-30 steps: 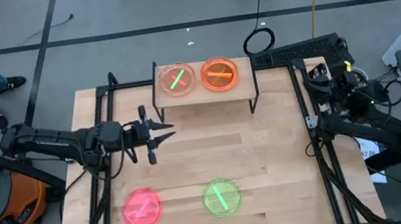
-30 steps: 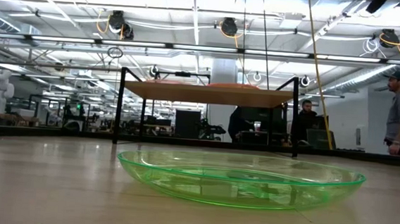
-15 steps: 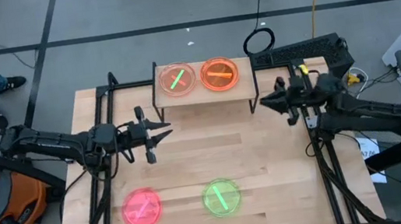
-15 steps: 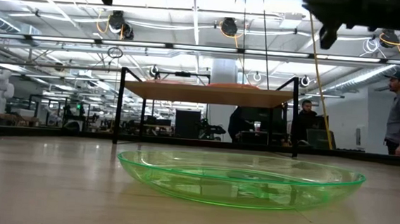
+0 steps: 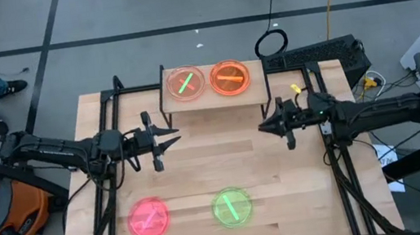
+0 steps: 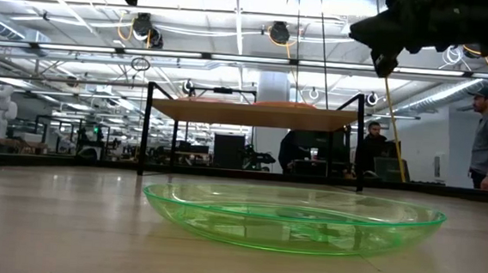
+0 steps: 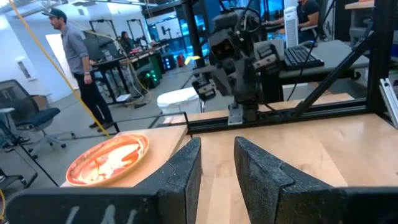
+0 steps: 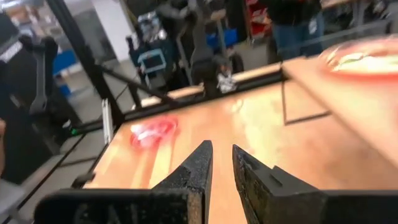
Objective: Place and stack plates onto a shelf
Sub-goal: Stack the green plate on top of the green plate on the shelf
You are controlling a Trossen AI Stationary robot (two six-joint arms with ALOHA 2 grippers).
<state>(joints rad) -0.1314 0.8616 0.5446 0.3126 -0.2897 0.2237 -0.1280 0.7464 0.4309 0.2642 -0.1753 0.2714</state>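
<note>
Two plates (image 5: 206,80) sit on the shelf (image 5: 258,87); pink plate (image 5: 149,219) and green plate (image 5: 232,207) remain below the slightly parted, empty left gripper (image 5: 173,137) and right gripper (image 5: 263,126).

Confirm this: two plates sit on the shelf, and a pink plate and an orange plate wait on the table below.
Not quite. In the high view, the plate beside the pink plate on the table is the green plate, not orange. Two plates do sit on the shelf.
</note>
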